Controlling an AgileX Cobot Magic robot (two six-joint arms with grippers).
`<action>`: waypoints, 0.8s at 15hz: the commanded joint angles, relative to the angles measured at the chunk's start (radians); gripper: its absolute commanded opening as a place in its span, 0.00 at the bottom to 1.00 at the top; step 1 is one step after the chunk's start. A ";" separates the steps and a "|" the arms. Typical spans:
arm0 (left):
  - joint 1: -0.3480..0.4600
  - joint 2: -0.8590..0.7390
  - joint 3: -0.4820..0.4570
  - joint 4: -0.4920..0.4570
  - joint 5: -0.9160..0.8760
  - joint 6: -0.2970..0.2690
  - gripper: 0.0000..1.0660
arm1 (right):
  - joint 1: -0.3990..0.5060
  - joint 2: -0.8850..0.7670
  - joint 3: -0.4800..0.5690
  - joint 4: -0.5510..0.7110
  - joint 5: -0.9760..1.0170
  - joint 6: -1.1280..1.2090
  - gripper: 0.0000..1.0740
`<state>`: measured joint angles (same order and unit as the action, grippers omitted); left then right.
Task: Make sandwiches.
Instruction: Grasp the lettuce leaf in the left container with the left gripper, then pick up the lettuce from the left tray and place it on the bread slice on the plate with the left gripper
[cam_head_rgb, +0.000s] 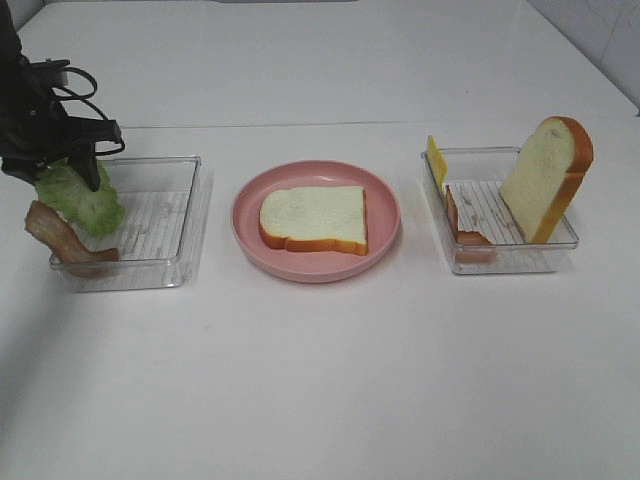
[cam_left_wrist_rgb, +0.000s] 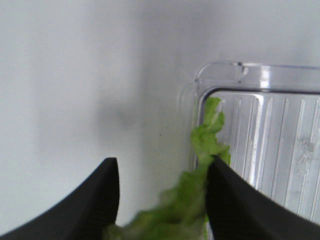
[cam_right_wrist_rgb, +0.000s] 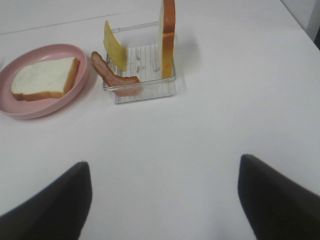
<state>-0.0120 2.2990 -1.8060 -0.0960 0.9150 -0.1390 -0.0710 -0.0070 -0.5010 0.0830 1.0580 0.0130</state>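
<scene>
A ruffled green lettuce leaf stands at the left end of the left clear tray, and my left gripper is right on top of it. In the left wrist view the lettuce sits between the two black fingers of the left gripper, pressed to one finger. I cannot tell whether it is clamped. One bread slice lies flat on the pink plate. My right gripper is open over bare table, out of the high view.
A bacon strip leans over the left tray's outer wall. The right clear tray holds an upright bread slice, a yellow cheese slice and another bacon strip. White table lies all around.
</scene>
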 joint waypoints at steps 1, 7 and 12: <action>-0.003 0.000 -0.002 0.003 -0.007 0.002 0.25 | -0.007 -0.012 0.003 0.005 -0.005 -0.007 0.70; -0.003 -0.027 -0.009 0.002 -0.004 0.002 0.10 | -0.007 -0.012 0.003 0.005 -0.005 -0.007 0.70; -0.003 -0.046 -0.019 -0.015 0.024 0.002 0.10 | -0.007 -0.012 0.003 0.005 -0.005 -0.007 0.70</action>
<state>-0.0160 2.2620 -1.8230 -0.1130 0.9240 -0.1390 -0.0710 -0.0070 -0.5010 0.0830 1.0580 0.0130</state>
